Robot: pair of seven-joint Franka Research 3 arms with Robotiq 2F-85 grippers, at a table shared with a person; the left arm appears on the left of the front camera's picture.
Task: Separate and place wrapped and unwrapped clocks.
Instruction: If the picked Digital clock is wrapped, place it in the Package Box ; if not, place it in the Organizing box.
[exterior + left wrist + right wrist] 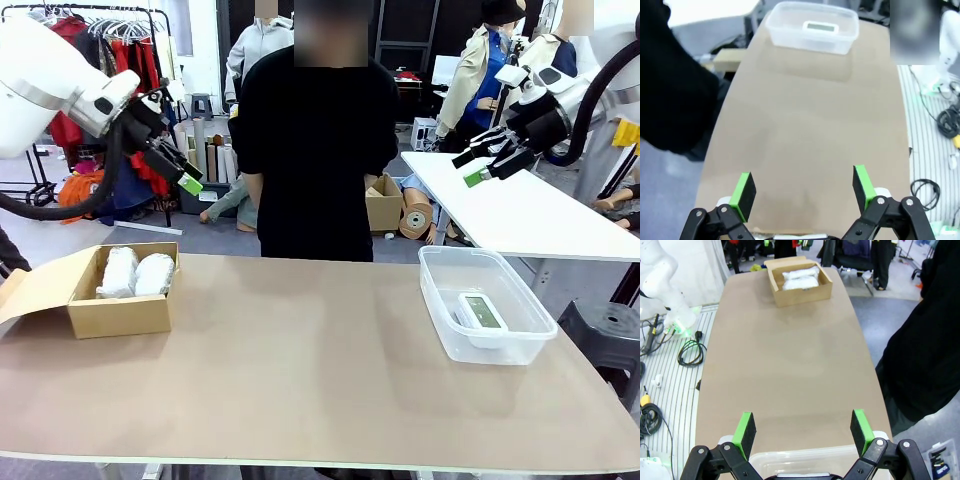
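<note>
Two white bubble-wrapped bundles (pixel 135 273) lie side by side in an open cardboard box (pixel 118 315) at the table's left; the right wrist view shows the bundles (pixel 800 279) in the box (pixel 802 295) at the far end. A bare white clock (pixel 482 312) with a grey-green screen lies in a clear plastic tub (pixel 440 310) at the right, and the clock (pixel 820 27) sits in the tub (pixel 790 36) in the left wrist view. My left gripper (pixel 183 170) hangs open high above the box. My right gripper (pixel 484 163) hangs open high above the tub. Both hold nothing.
A person in black (pixel 315 150) stands at the far edge of the brown table (pixel 300 370), hands down. A white table (pixel 510 210) stands behind at the right, a black stool (pixel 605 340) beside the tub's corner. Cables (pixel 690 352) lie on the ribbed white platform beside the table.
</note>
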